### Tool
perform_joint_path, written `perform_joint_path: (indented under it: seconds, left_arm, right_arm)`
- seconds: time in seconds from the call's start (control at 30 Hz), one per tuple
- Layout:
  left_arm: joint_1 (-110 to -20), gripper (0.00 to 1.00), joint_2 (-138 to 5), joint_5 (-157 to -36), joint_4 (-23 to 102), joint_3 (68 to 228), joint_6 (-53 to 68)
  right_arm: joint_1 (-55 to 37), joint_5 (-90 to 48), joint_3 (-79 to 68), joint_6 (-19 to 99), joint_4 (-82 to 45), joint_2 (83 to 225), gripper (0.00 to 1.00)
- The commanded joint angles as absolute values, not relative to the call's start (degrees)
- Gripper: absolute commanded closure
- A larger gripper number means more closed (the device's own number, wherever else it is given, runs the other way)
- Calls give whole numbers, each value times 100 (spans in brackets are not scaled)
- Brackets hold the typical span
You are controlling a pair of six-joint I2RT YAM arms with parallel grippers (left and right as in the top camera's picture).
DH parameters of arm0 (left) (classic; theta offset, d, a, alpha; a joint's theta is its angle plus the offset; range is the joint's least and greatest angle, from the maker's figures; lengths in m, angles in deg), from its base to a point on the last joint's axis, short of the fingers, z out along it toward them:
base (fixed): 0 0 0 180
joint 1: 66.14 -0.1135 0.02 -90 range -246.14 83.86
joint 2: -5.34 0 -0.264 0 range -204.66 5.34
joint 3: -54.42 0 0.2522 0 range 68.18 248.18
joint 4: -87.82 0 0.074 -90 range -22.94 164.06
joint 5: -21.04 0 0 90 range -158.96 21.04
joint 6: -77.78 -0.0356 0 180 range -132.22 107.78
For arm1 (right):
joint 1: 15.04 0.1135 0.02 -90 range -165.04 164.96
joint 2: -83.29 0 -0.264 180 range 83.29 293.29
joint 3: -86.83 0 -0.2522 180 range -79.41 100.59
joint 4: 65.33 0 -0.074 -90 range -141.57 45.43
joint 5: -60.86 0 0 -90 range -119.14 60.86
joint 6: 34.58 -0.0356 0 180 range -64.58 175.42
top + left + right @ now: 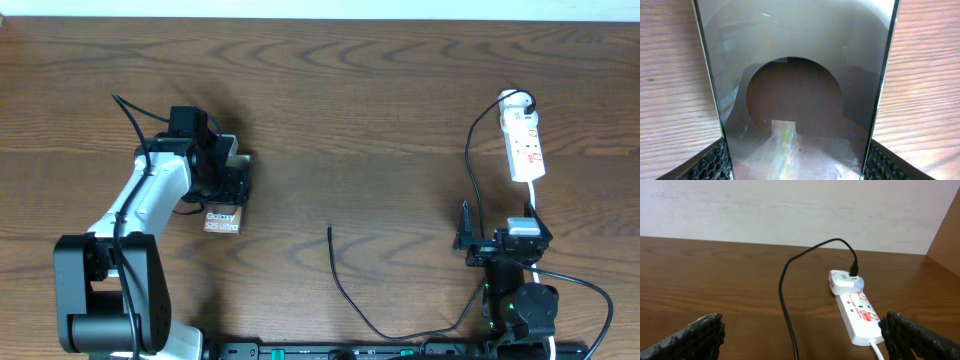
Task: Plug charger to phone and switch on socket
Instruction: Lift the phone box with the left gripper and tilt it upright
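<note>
The phone [223, 220], with white "Galaxy" lettering, is held at the left in my left gripper [226, 185]. In the left wrist view its glossy screen [795, 75] fills the frame between both fingers, so my left gripper [797, 167] is shut on it. The socket [525, 145] is a white strip at the far right with a white adapter at its far end; it also shows in the right wrist view [857, 311]. The charger cable [345, 290] runs from the adapter down the table, and its free tip lies at centre. My right gripper [500, 238] is open just short of the strip, with the cable [785, 305] between its fingers [805, 340].
The strip's white cord [575, 282] runs down past my right arm's base. A pale wall [790, 205] rises behind the table's far edge. Dark wooden tabletop [380, 120] lies between the two arms.
</note>
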State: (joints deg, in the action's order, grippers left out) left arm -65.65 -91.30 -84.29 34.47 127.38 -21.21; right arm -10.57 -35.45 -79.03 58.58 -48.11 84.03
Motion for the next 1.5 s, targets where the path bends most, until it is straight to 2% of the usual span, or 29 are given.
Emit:
perform_joint_path:
  seconds: [0.0,0.37,0.53,0.9,1.23,1.47]
  left_arm:
    - [-6570,92,-9001,-9415,3499,12935,-1616]
    - [-6572,93,-9001,-11736,3973,12935,-73]
    - [-6572,93,-9001,-12418,4207,12935,727]
    - [-6572,93,-9001,-13725,4465,12935,3345]
    - [-6572,93,-9001,-14274,4505,12935,5057]
    - [-6576,93,-9001,-14571,4502,12935,5334]
  right_arm:
    - [-1046,-3608,-7909,5869,-4793,8394,1]
    - [-1046,-3610,-7909,5869,-4793,8394,1]
    - [-1046,-3608,-7909,5869,-4793,8394,1]
    - [-1046,-3608,-7909,5869,-4793,8394,1]
    - [-1046,-3608,-7909,5869,-4793,8394,1]
    - [-1046,-3608,-7909,5869,-4793,8394,1]
